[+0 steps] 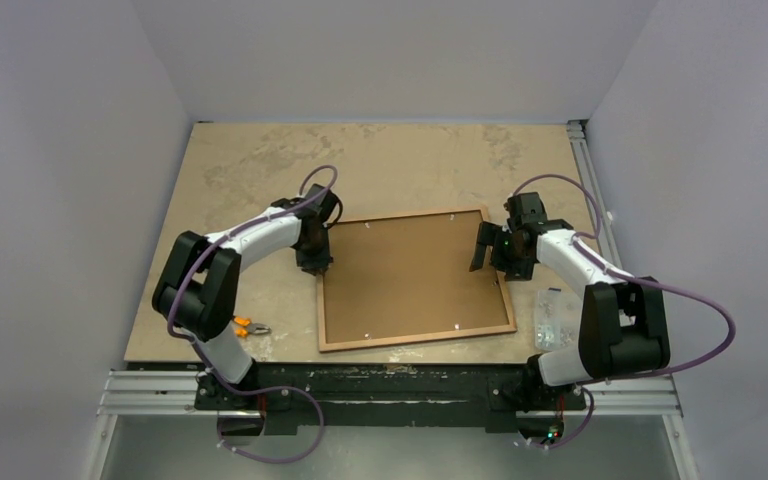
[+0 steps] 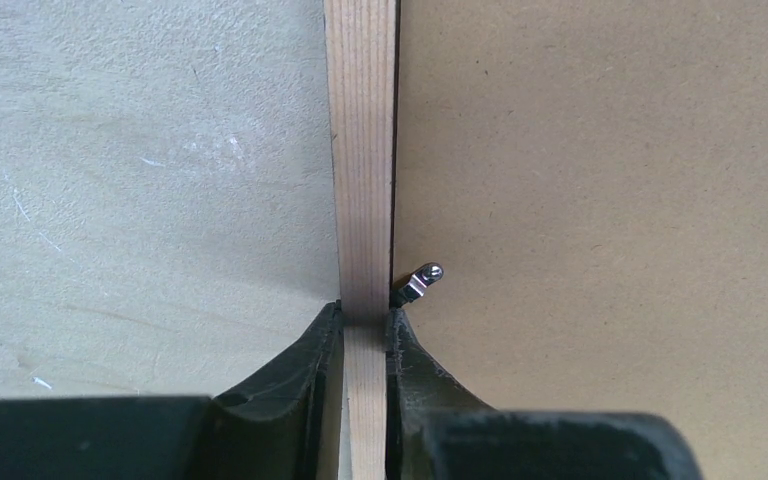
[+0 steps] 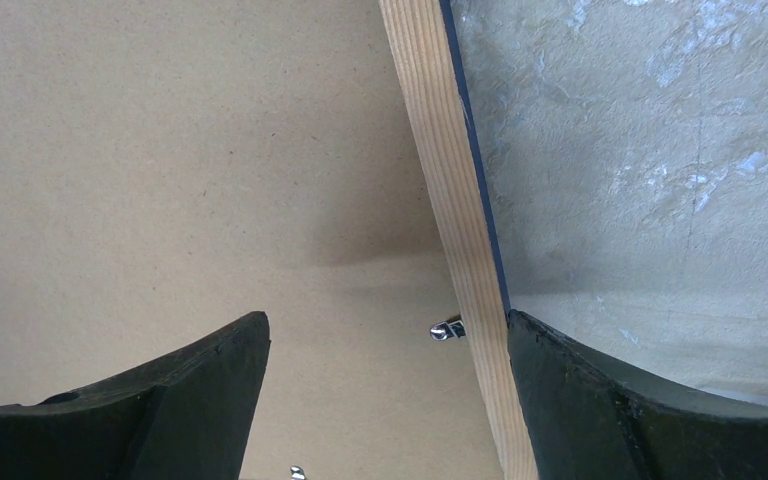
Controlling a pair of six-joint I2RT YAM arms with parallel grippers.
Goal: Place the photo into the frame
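Reaching in from the sides, elbows bent and wrists aimed down, the left gripper (image 2: 365, 315) was pinching the left rail of the frame (image 1: 415, 337), which lay back-up in the middle of the table (image 1: 260, 160) with the board (image 1: 410, 270) in it. The right gripper (image 3: 388, 320) was spread pretty wide, straddling the right rail.
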